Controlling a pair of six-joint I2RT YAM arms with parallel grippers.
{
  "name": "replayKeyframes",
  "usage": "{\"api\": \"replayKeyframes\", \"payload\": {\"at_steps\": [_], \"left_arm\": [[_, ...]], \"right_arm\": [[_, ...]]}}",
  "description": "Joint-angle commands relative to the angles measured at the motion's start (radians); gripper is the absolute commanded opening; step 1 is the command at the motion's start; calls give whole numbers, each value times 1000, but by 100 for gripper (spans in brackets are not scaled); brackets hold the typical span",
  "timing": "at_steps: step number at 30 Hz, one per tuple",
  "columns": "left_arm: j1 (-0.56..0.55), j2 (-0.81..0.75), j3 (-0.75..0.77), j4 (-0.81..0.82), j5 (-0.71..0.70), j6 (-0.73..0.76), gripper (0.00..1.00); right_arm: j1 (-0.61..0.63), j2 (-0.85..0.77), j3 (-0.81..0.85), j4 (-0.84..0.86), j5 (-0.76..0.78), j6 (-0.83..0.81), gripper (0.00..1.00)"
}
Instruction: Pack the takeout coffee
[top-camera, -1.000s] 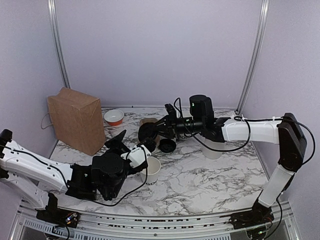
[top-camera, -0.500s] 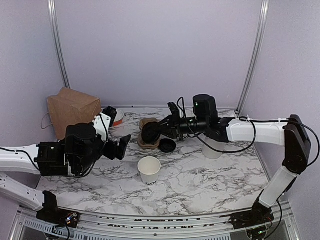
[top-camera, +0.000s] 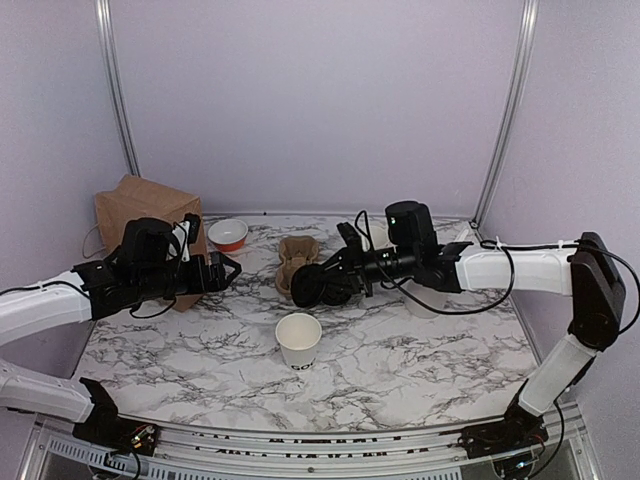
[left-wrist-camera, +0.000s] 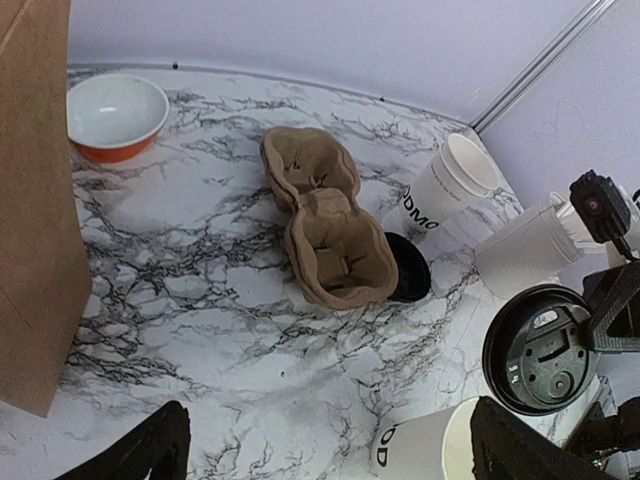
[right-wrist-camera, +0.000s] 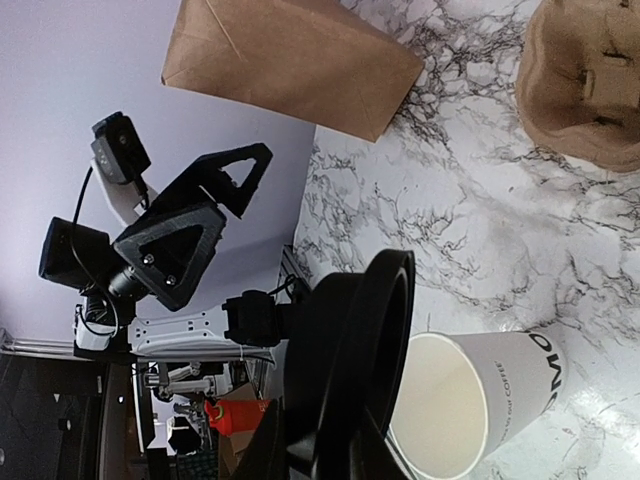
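- The left gripper (top-camera: 222, 272) hangs above the left side of the white marble-patterned table (top-camera: 420, 370), its two black fingers spread wide with nothing between them.
- It is just in front of the upright brown paper bag (top-camera: 140, 215) and well apart from the cup.
- The right gripper (top-camera: 325, 283) is clamped on a round black plastic lid (top-camera: 306, 287), which it holds on edge above the middle of the table.
- In the left wrist view the lid's hollow underside faces the camera.
- The small white paper cup with dark lettering (top-camera: 299, 341) stands upright near the centre of the table with its top open.
- The held lid is behind and above the cup in the top view, not on its rim.
- A brown moulded-pulp cup carrier (left-wrist-camera: 325, 225) lies behind the cup, its pockets unfilled.
- A second black lid (left-wrist-camera: 410, 285) lies flat on the table, touching the carrier's right edge.
- An orange bowl with a white inside (left-wrist-camera: 115, 115) sits at the back left, near the bag.
- Another lettered white cup (left-wrist-camera: 445, 190) without a lid stands at the back right.
- A stack of plain white cups (left-wrist-camera: 530, 250) is just beside that cup.
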Motion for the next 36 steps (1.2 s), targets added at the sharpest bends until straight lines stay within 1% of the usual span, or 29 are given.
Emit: {"api": "replayKeyframes", "payload": {"at_steps": [1, 6, 8, 13, 20, 22, 24, 32, 36], "left_arm": [[32, 55, -16, 24, 230, -75, 98], [33, 112, -16, 60, 338, -97, 93], [33, 129, -42, 74, 366, -105, 91], [29, 172, -49, 99, 431, -122, 87], [0, 186, -62, 119, 443, -131, 86], [0, 188, -63, 120, 441, -134, 86], [-37, 190, -66, 123, 439, -139, 85], [-59, 183, -68, 125, 428, -145, 85], [-64, 185, -68, 125, 426, -143, 85]], "right_arm": [[13, -20, -8, -6, -27, -28, 10], [19, -19, -21, 14, -53, -32, 10], [22, -17, -32, 29, -66, -28, 10], [35, -13, -70, 106, -96, 6, 11], [54, -9, -106, 223, -125, 74, 11], [61, -7, -105, 230, -123, 78, 11], [70, -3, -107, 249, -125, 87, 11], [84, 20, -117, 287, -122, 104, 11], [85, 30, -126, 304, -119, 114, 13]]}}
